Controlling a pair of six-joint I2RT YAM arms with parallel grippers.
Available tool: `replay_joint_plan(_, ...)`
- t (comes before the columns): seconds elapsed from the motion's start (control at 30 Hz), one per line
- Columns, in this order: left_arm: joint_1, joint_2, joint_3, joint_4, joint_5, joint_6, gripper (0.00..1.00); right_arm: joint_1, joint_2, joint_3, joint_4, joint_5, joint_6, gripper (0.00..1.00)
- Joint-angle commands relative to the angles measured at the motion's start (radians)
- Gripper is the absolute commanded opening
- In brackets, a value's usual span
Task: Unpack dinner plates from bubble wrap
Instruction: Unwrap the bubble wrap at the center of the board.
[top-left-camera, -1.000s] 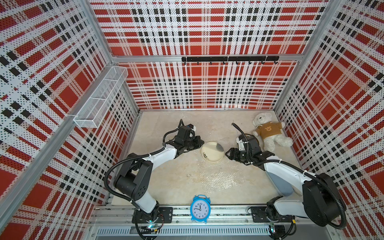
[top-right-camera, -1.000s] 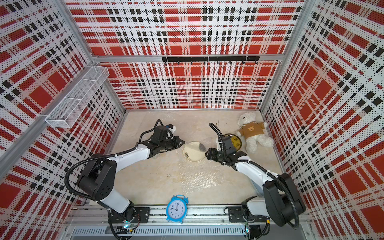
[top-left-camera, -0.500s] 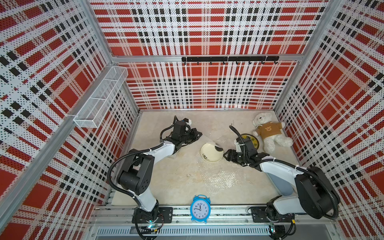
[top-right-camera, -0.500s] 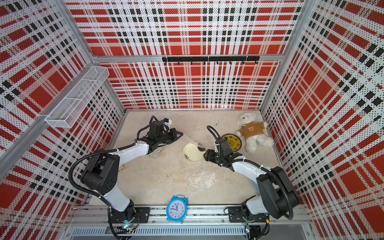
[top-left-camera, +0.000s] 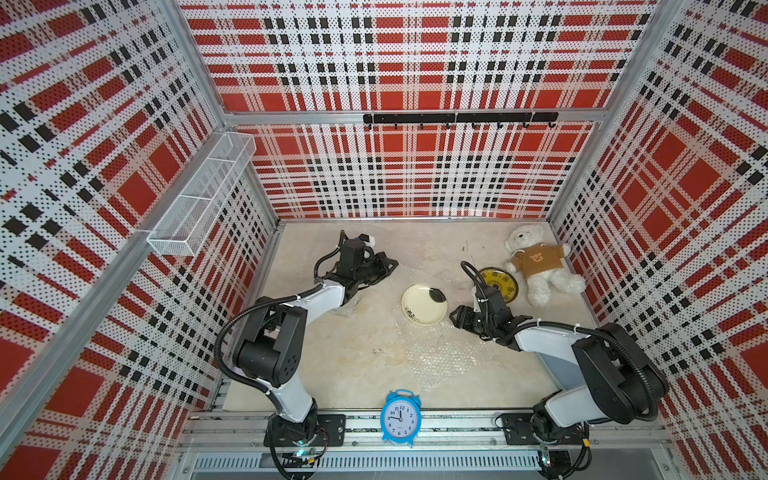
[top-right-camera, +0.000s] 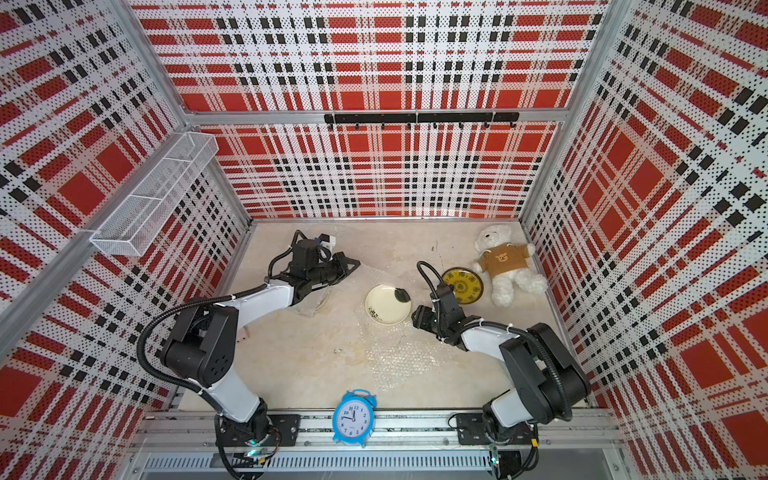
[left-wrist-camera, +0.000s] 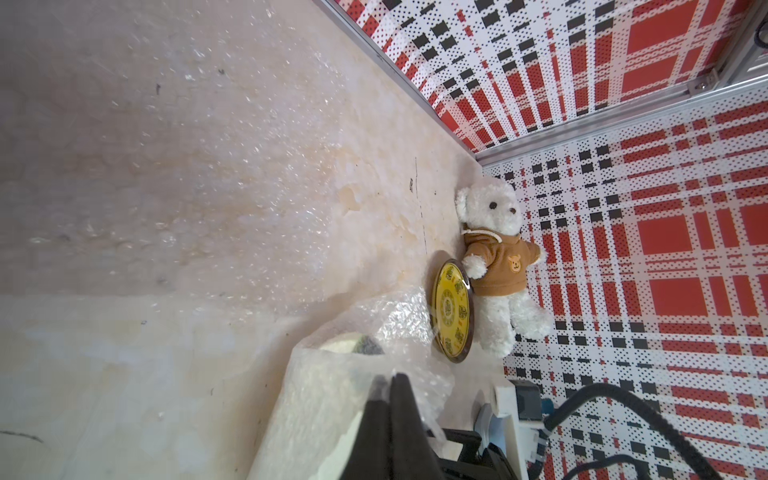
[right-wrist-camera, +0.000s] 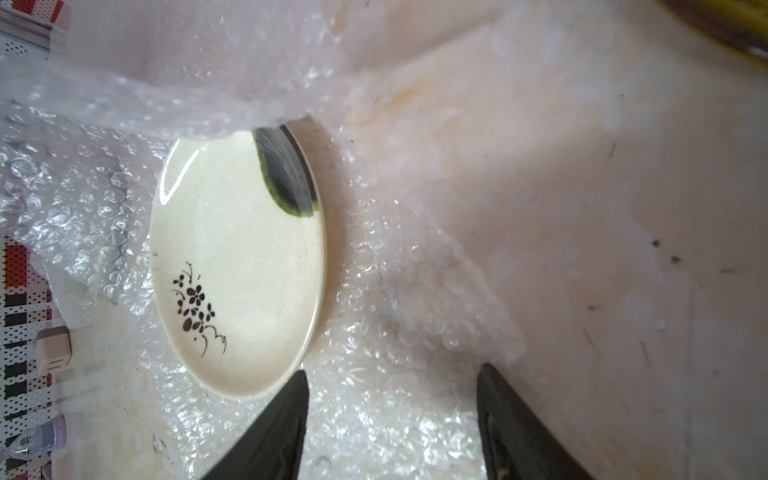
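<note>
A clear, crinkled bubble wrap sheet is pinched by the left gripper. The right gripper is spread beside the round cream plate, located centrally in a top view.

Middle crowded, front-left floor bare
Cream plate on wrap sits between left arm and right arm, a lifted sheet over its far rim. Yellow plate and teddy fill the back-right corner. Clock stands at the front edge. Bare floor lies between left arm and clock.
</note>
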Motion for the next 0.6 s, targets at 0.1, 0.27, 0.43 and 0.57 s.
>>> replay_joint_plan(0.1,0.044,-0.010,-0.004,0.038,0.002,-0.008,0.01,0.003,0.041,-0.058,0.043,0.058,0.038,0.65)
replay_joint_plan(0.27,0.062,-0.011,-0.009,0.041,-0.006,-0.003,0.00,0.003,0.041,-0.081,0.067,0.063,0.053,0.65)
replay_joint_plan(0.43,0.076,0.004,-0.013,0.045,0.004,0.000,0.00,0.003,0.035,-0.095,0.069,0.063,0.059,0.65)
replay_joint_plan(0.57,0.079,0.010,-0.017,0.049,0.002,0.006,0.00,0.003,0.022,-0.098,0.050,0.072,0.055,0.65)
